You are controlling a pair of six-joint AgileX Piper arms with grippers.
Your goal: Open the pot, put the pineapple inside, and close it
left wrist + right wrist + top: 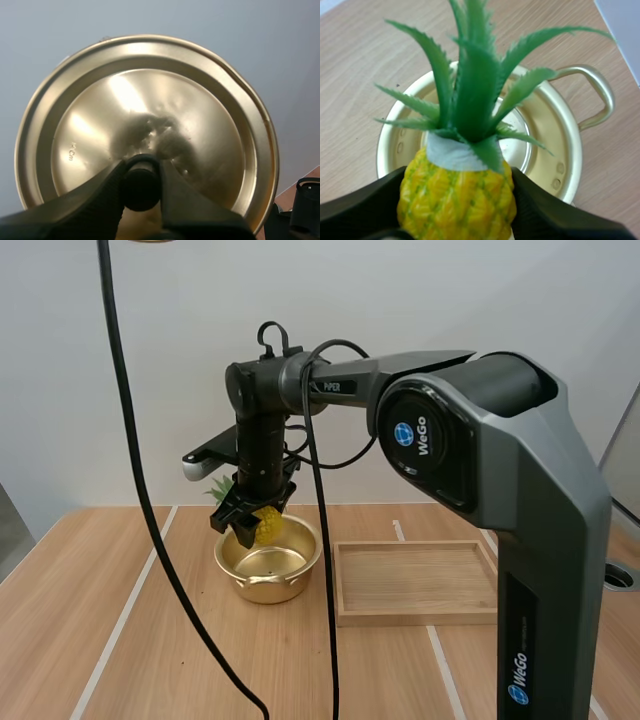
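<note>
My right gripper (252,523) hangs just above the back rim of the open gold pot (268,562) and is shut on a yellow toy pineapple (267,524). In the right wrist view the pineapple (457,197) sits pinched between my fingers (365,202), its green leaves pointing out over the pot (555,145). In the left wrist view my left gripper (141,187) is shut on the black knob (141,184) of the gold lid (145,115), which is held up off the pot against a plain wall.
A shallow wooden tray (415,582) lies on the table just right of the pot. The pot has a loop handle (592,95) on its side. Bare wooden tabletop (90,620) stretches to the left and front.
</note>
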